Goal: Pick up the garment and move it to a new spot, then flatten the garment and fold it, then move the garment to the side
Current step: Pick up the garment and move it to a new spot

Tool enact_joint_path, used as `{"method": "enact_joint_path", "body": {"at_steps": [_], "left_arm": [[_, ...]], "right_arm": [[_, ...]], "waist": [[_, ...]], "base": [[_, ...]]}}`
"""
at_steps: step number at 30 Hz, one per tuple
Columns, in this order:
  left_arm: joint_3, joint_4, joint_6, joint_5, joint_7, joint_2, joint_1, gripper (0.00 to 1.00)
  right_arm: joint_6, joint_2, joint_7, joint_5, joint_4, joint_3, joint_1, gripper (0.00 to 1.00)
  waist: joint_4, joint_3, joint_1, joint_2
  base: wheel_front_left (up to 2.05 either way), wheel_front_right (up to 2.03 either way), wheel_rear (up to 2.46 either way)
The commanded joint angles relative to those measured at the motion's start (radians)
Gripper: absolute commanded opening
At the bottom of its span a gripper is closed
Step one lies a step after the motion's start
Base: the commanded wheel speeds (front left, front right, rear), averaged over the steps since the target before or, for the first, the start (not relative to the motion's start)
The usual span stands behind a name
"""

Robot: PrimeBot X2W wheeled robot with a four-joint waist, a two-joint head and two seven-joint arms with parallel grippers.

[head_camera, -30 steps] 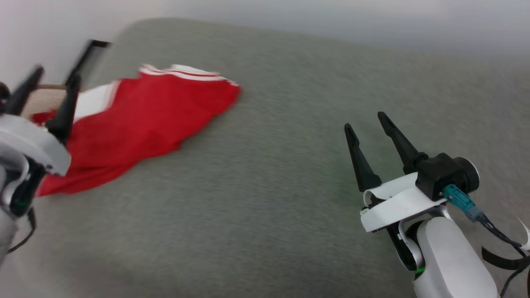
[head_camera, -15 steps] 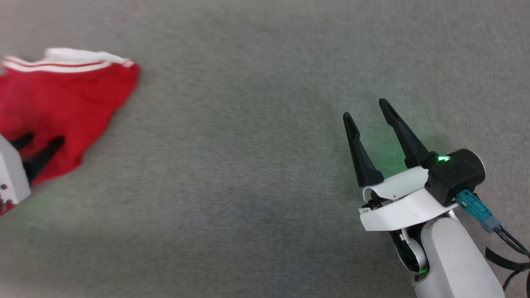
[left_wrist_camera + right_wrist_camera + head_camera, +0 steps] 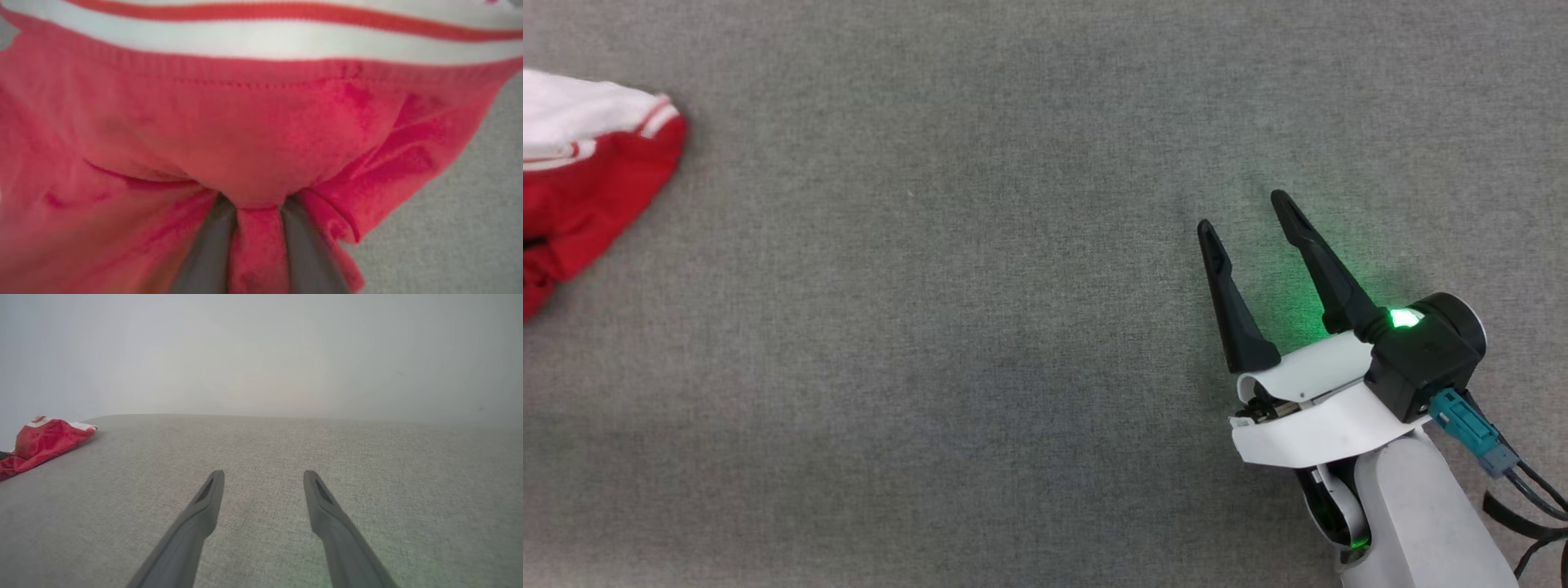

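The garment (image 3: 588, 188) is red with white, red-striped trim and lies bunched at the far left edge of the head view. In the left wrist view the garment (image 3: 261, 134) sits very close, and my left gripper (image 3: 257, 200) is shut on a fold of red cloth pinched between its two fingers (image 3: 212, 245); the fingertips are buried in the fabric. My right gripper (image 3: 1238, 211) hovers open at the lower right, far from the shirt, with nothing between its fingers. The right wrist view has the right gripper (image 3: 264, 473) over bare cloth surface and the garment (image 3: 45, 441) far off to the left.
A grey woven fabric surface (image 3: 980, 327) spreads under everything. In the right wrist view its far edge (image 3: 286, 416) meets a pale wall. A green light glows on the right wrist (image 3: 1403, 317).
The head camera swung, so the garment now sits at the picture's left edge and the left gripper has left that view. The right gripper has moved and come lower, still open.
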State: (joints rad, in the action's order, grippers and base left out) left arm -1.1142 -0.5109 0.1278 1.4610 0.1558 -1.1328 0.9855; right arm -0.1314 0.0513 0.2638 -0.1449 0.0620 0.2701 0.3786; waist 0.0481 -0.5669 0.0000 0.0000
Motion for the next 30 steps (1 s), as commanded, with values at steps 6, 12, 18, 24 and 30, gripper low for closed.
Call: {"method": "enact_joint_path", "body": {"at_steps": [6,12,18,24,30], "left_arm": [[-0.066,0.011,0.009,-0.041,-0.136,0.109,0.028,0.0],[-0.088,0.081,0.002,-0.06,-0.26,0.066,0.084,0.0],[-0.139,0.265,0.002,-0.138,-0.305,0.04,0.149,0.0],[-0.162,0.451,0.002,-0.252,-0.219,0.035,0.184,0.0],[-0.165,0.641,0.002,-0.321,-0.094,0.053,0.165,0.0]], "right_arm": [[0.001,-0.001,0.001,-0.016,0.041,-0.002,0.005,1.0],[0.001,-0.001,0.001,-0.058,0.082,-0.014,-0.007,1.0],[0.001,-0.001,0.001,-0.101,0.073,-0.047,-0.046,1.0],[0.001,-0.001,0.001,-0.142,0.026,-0.073,-0.103,1.0],[0.001,-0.002,0.001,-0.191,-0.061,-0.109,-0.155,1.0]], "waist": [[-0.043,0.108,0.0,0.0],[-0.056,0.205,0.0,0.0],[-0.04,0.245,0.0,0.0],[0.026,0.24,0.0,0.0],[0.132,0.195,0.0,0.0]], "base": [[0.0,0.0,0.0],[0.0,0.0,0.0],[0.0,0.0,0.0],[0.0,0.0,0.0],[0.0,0.0,0.0]]}}
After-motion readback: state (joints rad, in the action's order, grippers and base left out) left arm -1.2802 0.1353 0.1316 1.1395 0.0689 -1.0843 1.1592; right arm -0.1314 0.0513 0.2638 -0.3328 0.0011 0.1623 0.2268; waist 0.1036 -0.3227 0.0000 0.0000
